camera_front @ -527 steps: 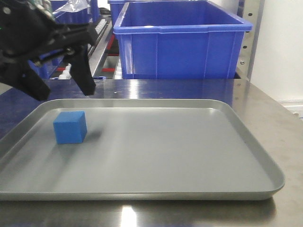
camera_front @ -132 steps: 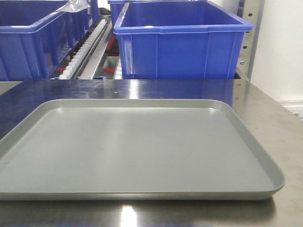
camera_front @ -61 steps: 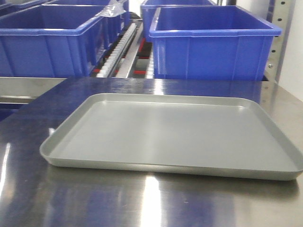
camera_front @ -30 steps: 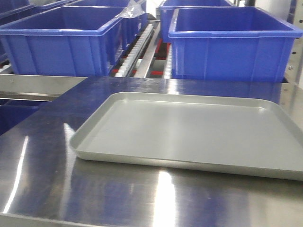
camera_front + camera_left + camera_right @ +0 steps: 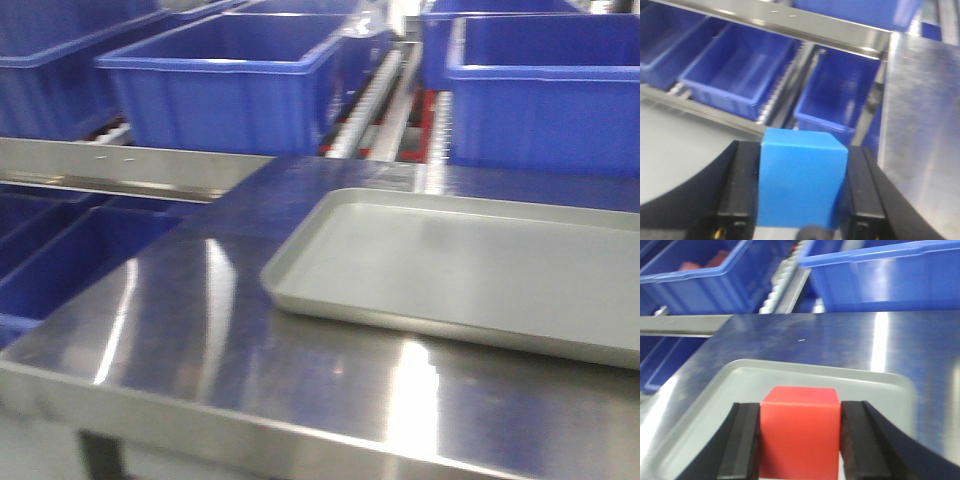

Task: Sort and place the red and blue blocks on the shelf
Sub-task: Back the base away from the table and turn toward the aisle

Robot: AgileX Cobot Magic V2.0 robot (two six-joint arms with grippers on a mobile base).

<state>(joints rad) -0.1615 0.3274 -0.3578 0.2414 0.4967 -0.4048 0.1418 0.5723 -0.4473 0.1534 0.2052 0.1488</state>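
In the left wrist view the bright blue block (image 5: 801,185) sits squarely between two black fingers (image 5: 739,190); my left gripper (image 5: 802,156) is shut on it, held in the air over the shelf's lower level. My right gripper (image 5: 800,412) is shut on the red block (image 5: 799,432), held up in the air. The shelf shows its brushed-steel front rail (image 5: 130,165) and a white roller track (image 5: 372,85). Neither gripper appears in the front view, where the tray (image 5: 470,265) holds nothing.
Large blue bins (image 5: 225,85) stand on the shelf behind the rail, and more blue bins (image 5: 740,70) sit on the lower level left of the steel table (image 5: 220,340). The table's front edge (image 5: 200,410) is near.
The blue block that lay on the tray is gone from it and is now in my left gripper. The front view has slid left, so the tray sits further right.
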